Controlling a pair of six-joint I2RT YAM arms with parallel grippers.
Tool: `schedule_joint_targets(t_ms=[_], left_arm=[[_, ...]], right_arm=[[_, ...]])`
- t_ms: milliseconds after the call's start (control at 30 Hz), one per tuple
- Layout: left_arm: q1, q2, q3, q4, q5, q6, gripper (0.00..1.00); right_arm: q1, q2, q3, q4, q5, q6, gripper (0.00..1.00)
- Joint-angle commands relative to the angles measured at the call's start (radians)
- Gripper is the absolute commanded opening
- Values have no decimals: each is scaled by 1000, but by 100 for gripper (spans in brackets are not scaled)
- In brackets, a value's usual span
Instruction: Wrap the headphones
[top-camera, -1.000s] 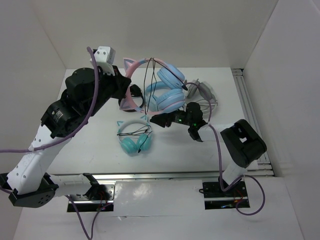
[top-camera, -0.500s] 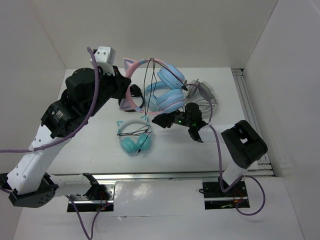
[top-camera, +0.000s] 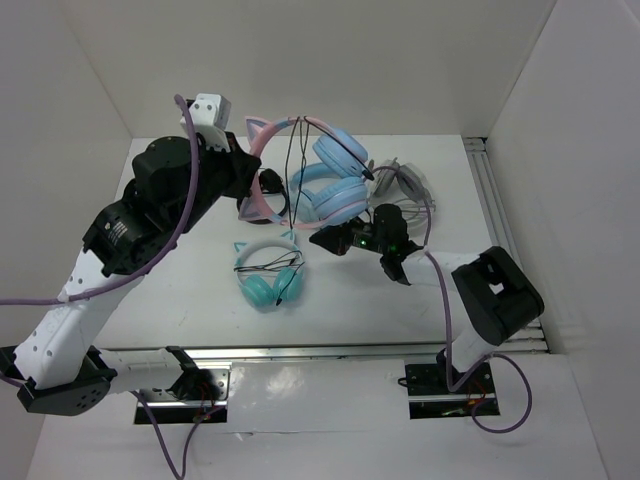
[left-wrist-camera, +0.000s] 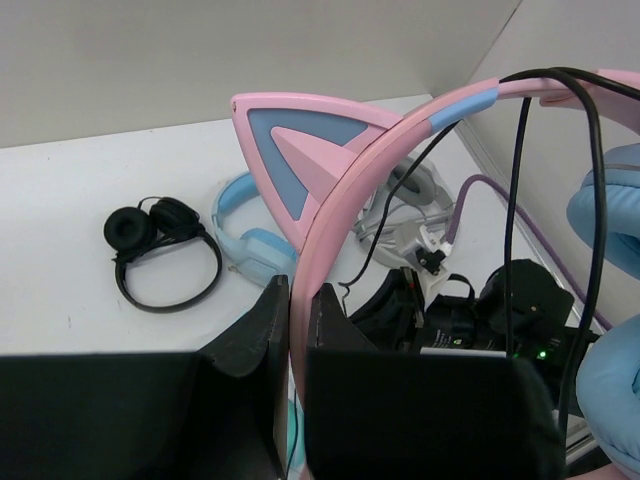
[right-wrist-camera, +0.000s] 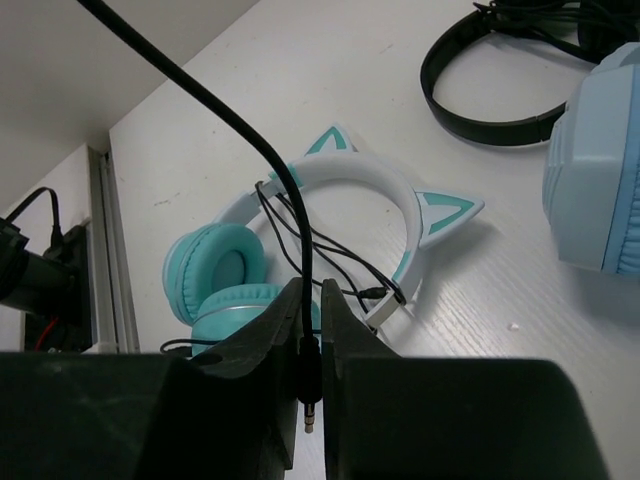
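Observation:
The headphones (top-camera: 338, 158) hang above the table, held sideways, pink cat-ear headband (left-wrist-camera: 385, 150) at the left and light blue ear cups (right-wrist-camera: 600, 170) at the right. My left gripper (left-wrist-camera: 297, 292) is shut on the headband just below one ear; in the top view it (top-camera: 260, 190) sits left of the cups. The thin black cable (left-wrist-camera: 517, 200) is draped over the headband and drops down. My right gripper (right-wrist-camera: 312, 300) is shut on the cable (right-wrist-camera: 250, 140) just above its jack plug (right-wrist-camera: 309, 395), which pokes out below the fingers. In the top view this gripper (top-camera: 325, 240) is just below the ear cups.
On the table under my right gripper lies a teal cat-ear pair (top-camera: 268, 275) with its own cable. A black pair (left-wrist-camera: 160, 245) and an all-light-blue pair (left-wrist-camera: 245, 240) lie behind. A grey pair (top-camera: 405, 185) sits at the right, near a metal rail (top-camera: 500, 220).
My right gripper has closed on the black cable, and that arm's elbow has shifted a little right and toward the near edge. The left arm and the headphones have stayed still.

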Motion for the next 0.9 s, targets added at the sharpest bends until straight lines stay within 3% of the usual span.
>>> schedule_joint_targets(t_ms=[0, 200, 433, 667, 867], left_arm=[[2, -31, 0, 111, -20, -15, 0], [14, -22, -20, 90, -106, -52, 0], [137, 31, 46, -18, -126, -136, 0], [241, 42, 17, -32, -146, -189, 0], [273, 82, -3, -32, -256, -169, 0]], right_arm=[[-5, -49, 13, -43, 21, -44, 3], [82, -173, -66, -114, 238, -65, 0], [267, -427, -194, -235, 551, -99, 0], [471, -580, -194, -381, 722, -99, 0], [626, -633, -136, -493, 811, -108, 0]])
